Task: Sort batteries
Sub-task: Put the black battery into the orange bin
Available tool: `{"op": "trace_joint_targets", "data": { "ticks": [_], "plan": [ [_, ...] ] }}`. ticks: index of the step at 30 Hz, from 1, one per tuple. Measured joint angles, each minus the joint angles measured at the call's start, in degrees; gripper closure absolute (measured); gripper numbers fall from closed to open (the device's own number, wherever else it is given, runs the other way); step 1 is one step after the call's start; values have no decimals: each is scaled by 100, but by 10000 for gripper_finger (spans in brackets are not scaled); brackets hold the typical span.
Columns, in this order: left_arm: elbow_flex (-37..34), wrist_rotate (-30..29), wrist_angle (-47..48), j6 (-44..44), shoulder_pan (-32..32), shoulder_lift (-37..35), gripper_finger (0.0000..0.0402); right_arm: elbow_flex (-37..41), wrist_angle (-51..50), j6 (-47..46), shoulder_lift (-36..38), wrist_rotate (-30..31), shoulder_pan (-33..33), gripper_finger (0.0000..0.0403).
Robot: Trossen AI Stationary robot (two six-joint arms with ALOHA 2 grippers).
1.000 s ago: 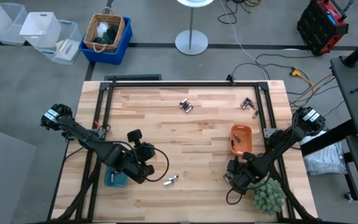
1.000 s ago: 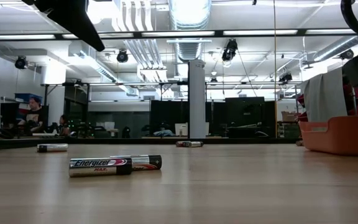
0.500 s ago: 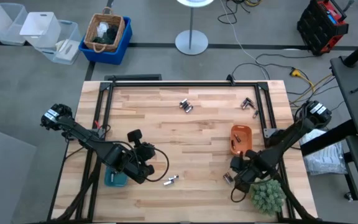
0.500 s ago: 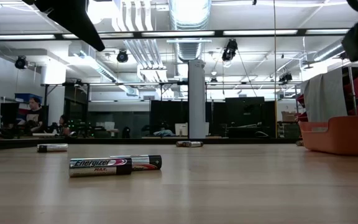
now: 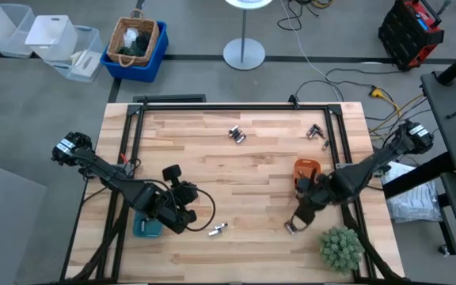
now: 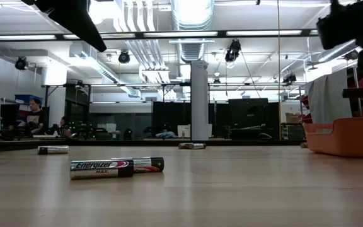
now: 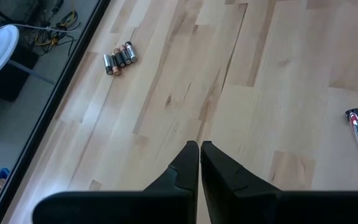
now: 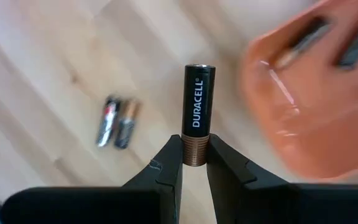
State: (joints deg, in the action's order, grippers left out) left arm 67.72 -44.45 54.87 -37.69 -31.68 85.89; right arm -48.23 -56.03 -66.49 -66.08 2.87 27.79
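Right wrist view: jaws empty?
No, the right gripper is shut on a Duracell battery, gripped at its copper end.

batteries [image 5: 237,135]: 4 clusters, 1 held | trays: 1 orange [image 5: 306,168], 1 teal [image 5: 144,228]

Middle of the worktop [image 5: 252,182] looks wide open to me. The orange tray [image 5: 306,176] and plant [image 5: 340,248] crowd its right edge.

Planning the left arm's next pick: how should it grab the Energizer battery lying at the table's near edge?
Grip the Energizer battery across its round middle, from straight above. It lies flat with a second battery close behind, so close the left claw across its width.
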Motion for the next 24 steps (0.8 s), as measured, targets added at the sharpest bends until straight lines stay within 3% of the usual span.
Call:
{"op": "trace_joint_targets", "data": {
  "ticks": [8,15,24],
  "plan": [
    [0,0,0,15,2,0,402,-2,-849,201,600,86,-1271,357],
    [0,-1,0,15,0,0,402,6,-1177,650,582,89,-2302,353],
    [0,-8,-25,-106,2,0,402,191,-1336,1034,99,80,-2596,350]
  ]
}}
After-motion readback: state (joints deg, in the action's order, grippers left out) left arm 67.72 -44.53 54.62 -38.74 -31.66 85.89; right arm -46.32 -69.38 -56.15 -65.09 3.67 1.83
